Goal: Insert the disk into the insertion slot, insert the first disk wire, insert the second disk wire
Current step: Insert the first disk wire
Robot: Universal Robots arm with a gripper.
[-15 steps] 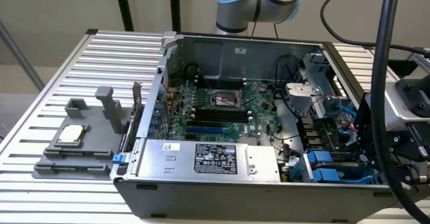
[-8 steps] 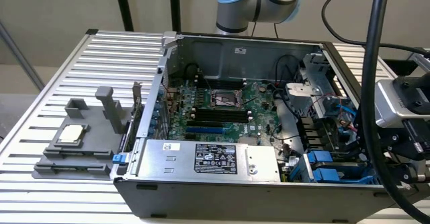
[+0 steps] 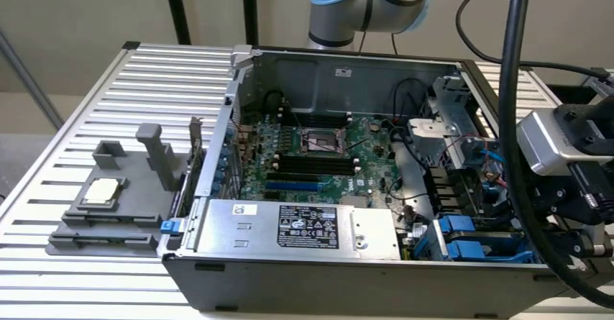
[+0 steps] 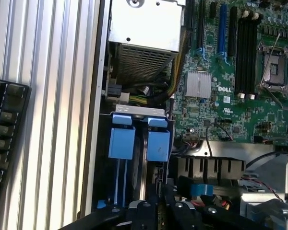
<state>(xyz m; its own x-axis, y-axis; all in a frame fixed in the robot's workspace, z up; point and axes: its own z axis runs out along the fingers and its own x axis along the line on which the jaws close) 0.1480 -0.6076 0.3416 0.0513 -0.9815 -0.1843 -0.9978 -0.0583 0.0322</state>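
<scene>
Slatted tabletop [image 3: 77, 277] carries open PC case [image 3: 336, 65]. Insertion slot [image 3: 475, 252] sits in case's near corner at exterior view's right, just beside power supply [image 3: 287, 226]. Disk [image 4: 158, 143] apparently already in slot, blue carrier tabs showing; seating depth hard to judge. Fingers [image 4: 145, 212] together, disk wire's plug clamped, hovering just over slot.

Risks: half-seated disk shifts under plug pressure; loose red-blue wires [image 3: 484, 154] catch on fingers.

Hidden: disk connector, wire plugs; fingertips partly cut off.

Just beside the power-supply box [image 3: 287, 226], the insertion slot [image 3: 467, 239] is partly hidden behind a thick black cable [image 3: 510, 119], and the disk appears to sit inside it.
</scene>
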